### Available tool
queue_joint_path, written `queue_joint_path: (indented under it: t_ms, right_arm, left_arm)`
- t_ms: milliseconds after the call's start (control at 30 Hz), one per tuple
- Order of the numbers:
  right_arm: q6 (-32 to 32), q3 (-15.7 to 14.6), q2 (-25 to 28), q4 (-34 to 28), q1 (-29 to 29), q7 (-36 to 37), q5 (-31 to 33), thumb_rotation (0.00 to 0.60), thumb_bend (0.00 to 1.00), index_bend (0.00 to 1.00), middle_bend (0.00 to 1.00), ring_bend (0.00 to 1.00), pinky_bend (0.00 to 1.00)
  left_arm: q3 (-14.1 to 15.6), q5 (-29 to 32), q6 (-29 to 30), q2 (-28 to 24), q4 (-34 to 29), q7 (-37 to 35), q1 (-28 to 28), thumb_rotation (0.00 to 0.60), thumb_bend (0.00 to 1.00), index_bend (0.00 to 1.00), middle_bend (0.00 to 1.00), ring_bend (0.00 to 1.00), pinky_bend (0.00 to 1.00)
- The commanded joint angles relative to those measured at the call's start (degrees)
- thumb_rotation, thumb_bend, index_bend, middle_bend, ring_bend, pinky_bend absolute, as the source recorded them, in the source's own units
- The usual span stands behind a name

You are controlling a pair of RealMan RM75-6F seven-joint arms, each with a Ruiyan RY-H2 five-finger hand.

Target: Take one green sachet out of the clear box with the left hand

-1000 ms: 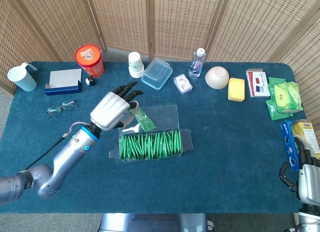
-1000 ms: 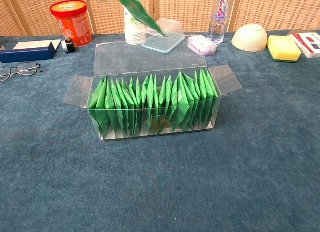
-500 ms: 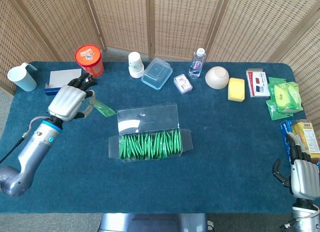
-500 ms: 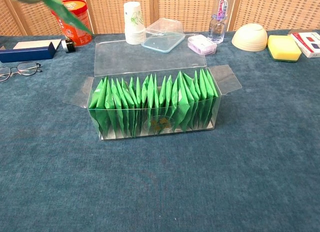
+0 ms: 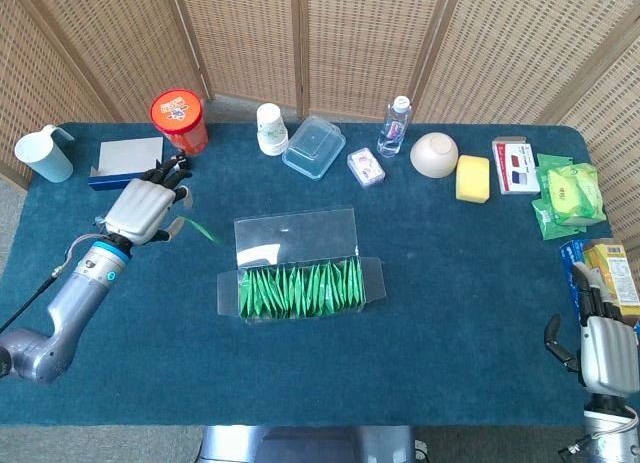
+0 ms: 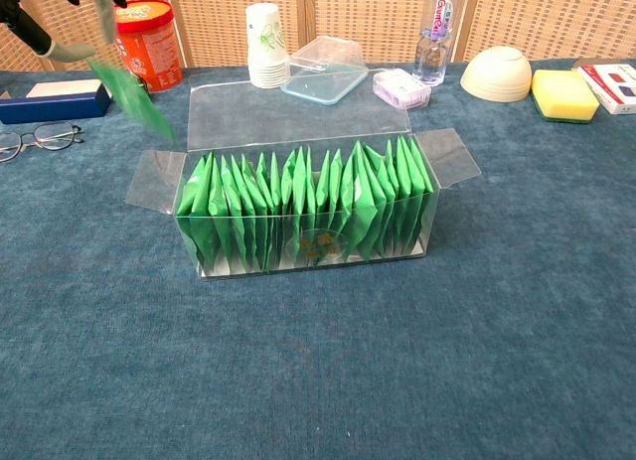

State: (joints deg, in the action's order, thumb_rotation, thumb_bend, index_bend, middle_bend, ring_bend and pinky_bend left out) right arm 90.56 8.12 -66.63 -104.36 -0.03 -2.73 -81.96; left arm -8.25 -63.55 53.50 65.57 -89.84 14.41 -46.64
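Left hand [image 5: 141, 205] releases thin green sachet [image 6: 134, 95]; clear plastic box [image 5: 300, 288] sits to its right, well apart.

Red tub [image 5: 178, 120] upper left, pale blue mug [image 5: 44, 154] far left, glasses [image 6: 38, 139] left edge, paper cups [image 5: 271, 129] and water bottle [image 5: 394, 126] top centre, cream bowl [image 5: 434, 154] and yellow sponge [image 5: 473, 178] upper right.

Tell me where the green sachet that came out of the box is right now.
The green sachet is falling from the left hand above the table, left of the clear box and near the glasses; the chest view shows it at upper left.
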Motion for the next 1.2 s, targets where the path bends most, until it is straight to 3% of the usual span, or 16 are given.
queue_joint_path:
  t_ms: [33, 133, 333, 567, 800, 1200]
  right_arm:
    - [0.05, 0.01, 0.18, -0.07, -0.03, -0.08, 0.05, 0.470, 0.66, 0.04, 0.10, 0.09, 0.20]
    - [-0.23, 0.10, 0.18, -0.08, 0.25, -0.23, 0.07, 0.470, 0.66, 0.04, 0.10, 0.09, 0.20]
    - [-0.89, 0.57, 0.62, 0.20, 1.06, -0.50, 0.06, 0.470, 0.66, 0.04, 0.10, 0.09, 0.20]
    - [-3.07, 1.02, 1.76, 0.50, 2.59, -0.97, 0.47, 0.471, 0.66, 0.04, 0.10, 0.08, 0.20]
    - [-5.31, 0.89, 2.45, 1.03, 4.50, -4.14, 0.04, 0.471, 0.66, 0.09, 0.10, 0.08, 0.20]
    - [-6.62, -0.52, 2.89, 0.87, 5.86, -4.24, -2.59, 0.470, 0.66, 0.09, 0.10, 0.07, 0.18]
  left_arm:
    - [-0.16, -0.18, 0.16, -0.45, -0.89, 0.32, 0.19, 0.597, 0.37, 0.24, 0.12, 0.00, 0.17]
    - [-0.13, -0.80, 0.81, -1.17, -2.17, 0.73, 0.66, 0.574, 0.37, 0.19, 0.10, 0.00, 0.17]
    - [0.12, -1.64, 2.03, -4.52, -7.31, -2.33, 3.28, 0.563, 0.37, 0.18, 0.09, 0.00, 0.17]
    - [3.61, -4.99, 6.61, -11.13, -15.15, -5.23, 10.25, 0.565, 0.36, 0.20, 0.09, 0.00, 0.17]
    - [8.62, -8.63, 15.67, -16.51, -22.04, -8.53, 20.83, 0.565, 0.36, 0.20, 0.09, 0.00, 0.17]
    - [14.52, -17.78, 33.91, -18.26, -24.48, -9.22, 37.18, 0.563, 0.36, 0.21, 0.10, 0.00, 0.17]
